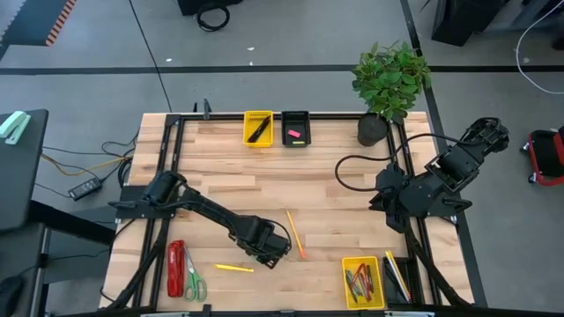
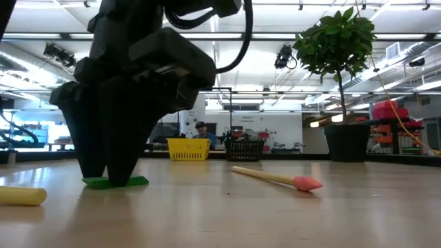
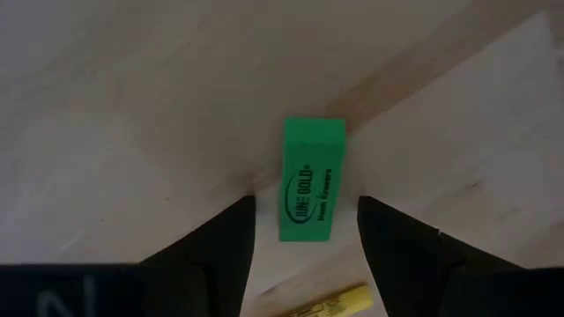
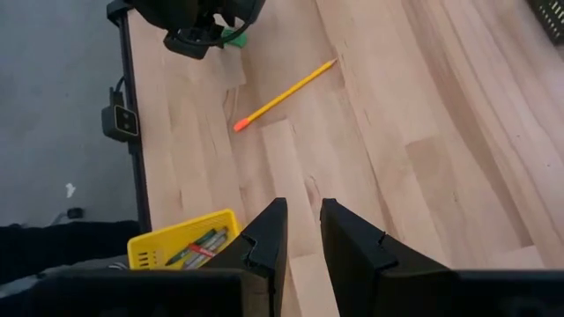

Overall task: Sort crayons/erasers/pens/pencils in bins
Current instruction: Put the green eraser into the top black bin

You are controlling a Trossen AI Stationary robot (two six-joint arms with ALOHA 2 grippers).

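The left end effector (image 1: 275,251) is lowered to the wooden surface (image 1: 335,202) with its fingers (image 3: 220,246) spread apart, one on either side of the green eraser (image 3: 312,180). The eraser is seen lying flat on the surface between the fingers, its printed face up; contact between the fingers and the eraser cannot be told, and it is not gripped. In the low view the eraser (image 2: 116,182) is seen resting on the surface under the fingertips.

Taking the green eraser as landmark: an orange pencil (image 1: 295,234) with a pink tip is laid just beside it, toward the right arm's side. A yellow pencil (image 1: 233,268) is laid near it on the other side. The red stapler (image 1: 175,268) and green-handled scissors (image 1: 194,280) are placed beyond that pencil, by the surface's edge. A yellow bin (image 1: 362,282) holding crayons is set well apart toward the right arm, with a black bin (image 1: 396,276) of pencils touching its outer side. A second yellow bin (image 1: 257,128) with black pens and a black bin (image 1: 295,129) with a pink eraser are set well apart at the opposite edge, side by side. A potted plant (image 1: 390,84) is stood at that edge's corner.

The right end effector (image 4: 302,231) is held above the surface, well apart from the eraser, its fingers narrowly parted and nothing between them.
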